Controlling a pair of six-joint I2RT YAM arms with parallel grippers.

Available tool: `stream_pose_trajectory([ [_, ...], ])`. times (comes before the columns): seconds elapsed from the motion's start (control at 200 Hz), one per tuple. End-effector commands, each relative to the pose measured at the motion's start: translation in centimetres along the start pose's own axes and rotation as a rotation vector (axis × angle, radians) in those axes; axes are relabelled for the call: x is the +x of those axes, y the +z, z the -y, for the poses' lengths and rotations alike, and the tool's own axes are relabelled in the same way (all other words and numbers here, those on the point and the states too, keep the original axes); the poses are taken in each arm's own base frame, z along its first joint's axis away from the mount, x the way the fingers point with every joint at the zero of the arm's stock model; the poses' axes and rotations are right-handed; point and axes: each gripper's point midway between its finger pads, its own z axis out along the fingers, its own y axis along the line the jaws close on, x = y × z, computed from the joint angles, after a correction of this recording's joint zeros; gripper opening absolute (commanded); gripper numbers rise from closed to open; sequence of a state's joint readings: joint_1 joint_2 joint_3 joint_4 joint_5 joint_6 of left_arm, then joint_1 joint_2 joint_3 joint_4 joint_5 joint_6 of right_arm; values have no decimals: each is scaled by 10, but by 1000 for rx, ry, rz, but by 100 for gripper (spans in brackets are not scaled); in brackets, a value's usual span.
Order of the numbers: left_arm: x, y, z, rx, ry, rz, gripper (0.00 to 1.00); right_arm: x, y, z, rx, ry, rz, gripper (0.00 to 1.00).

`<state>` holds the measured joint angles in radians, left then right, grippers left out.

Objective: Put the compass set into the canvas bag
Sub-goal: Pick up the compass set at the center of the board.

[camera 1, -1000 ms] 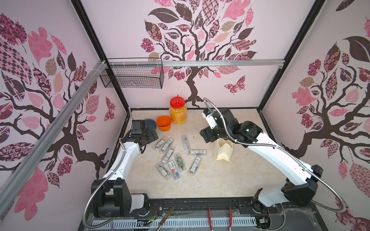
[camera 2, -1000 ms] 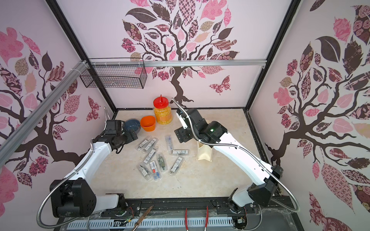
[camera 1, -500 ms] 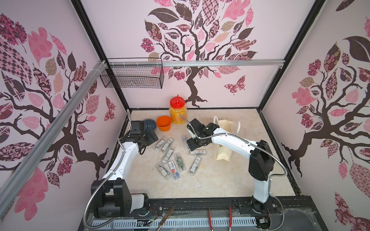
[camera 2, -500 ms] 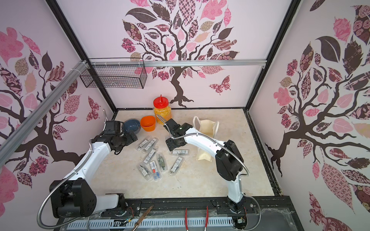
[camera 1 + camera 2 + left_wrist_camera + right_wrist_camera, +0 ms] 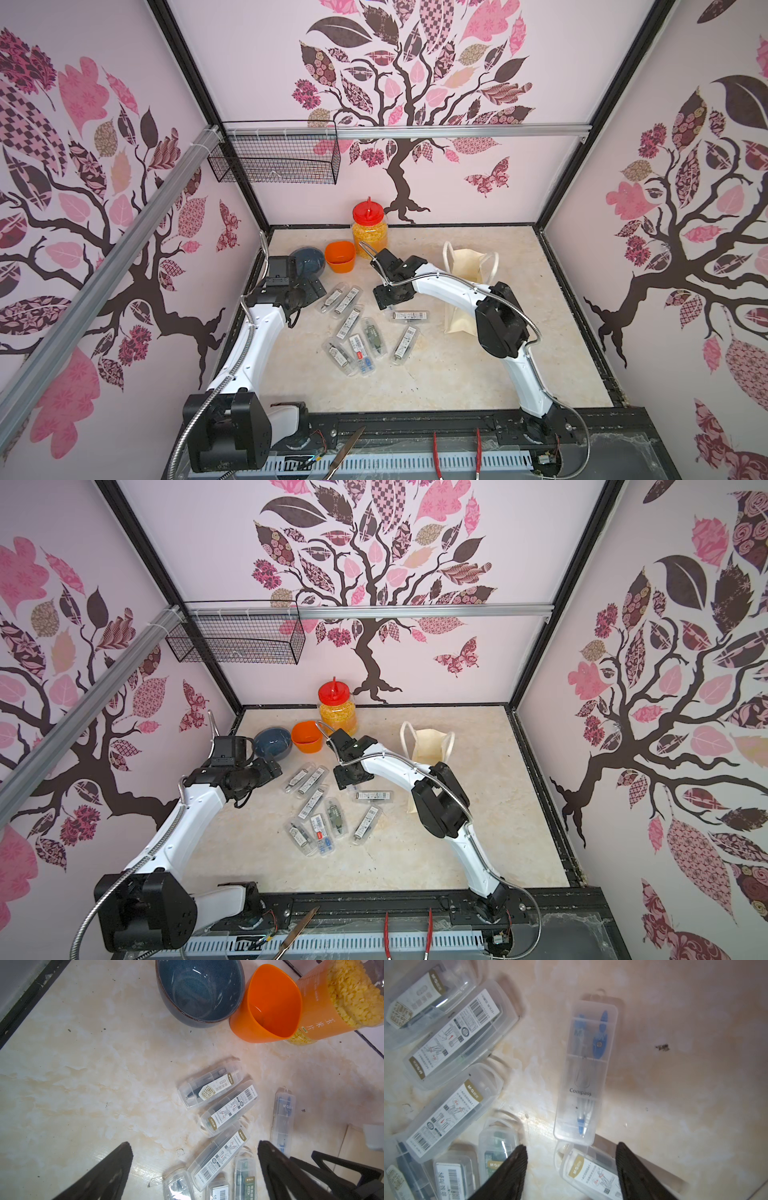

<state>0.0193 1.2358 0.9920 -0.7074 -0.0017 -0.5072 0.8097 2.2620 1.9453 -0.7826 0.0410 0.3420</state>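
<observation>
Left side first: my left gripper (image 5: 194,1144) hangs spread wide with nothing in it, left of the orange cup (image 5: 340,257) and a bit nearer my base, basically just watching. Nearer me than the cup is the scatter of other clear cases (image 5: 353,328) (all lookalikes, which is the annoying part). The one I'm after, the compass set (image 5: 583,1076) with the blue compass inside, lies flat on the table just right of the cup and nearer me, with one other case just beside its end.

What's changed: a second ago my right arm was up over the bag. Now it has swung across and down, and my right gripper (image 5: 571,1145) sits low right at the end of the set, fingers narrowing but still apart, gripping nothing.

The canvas bag (image 5: 465,266) stands upright well right of the cup. So I reckon the pick is just starting, and the set isn't bagged yet.
</observation>
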Motion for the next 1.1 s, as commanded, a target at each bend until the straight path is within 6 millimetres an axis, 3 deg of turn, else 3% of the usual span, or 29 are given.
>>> stream_pose_trajectory([
  [0.0, 7, 2, -8, -27, 16, -16, 98, -2, 18, 6, 45, 9, -14, 68],
  [0.58, 17, 9, -11, -43, 37, -71, 98, -13, 52, 16, 137, -18, 7, 63],
  [0.595, 17, 10, -11, -42, 38, -72, 98, -6, 64, 18, 145, -20, -19, 63],
  [0.625, 18, 11, -10, -41, 36, -78, 98, -4, 68, 18, 144, -19, -28, 62],
  [1.095, 22, 16, -3, -21, 46, -116, 98, -5, 70, 23, 177, -13, -33, 53],
])
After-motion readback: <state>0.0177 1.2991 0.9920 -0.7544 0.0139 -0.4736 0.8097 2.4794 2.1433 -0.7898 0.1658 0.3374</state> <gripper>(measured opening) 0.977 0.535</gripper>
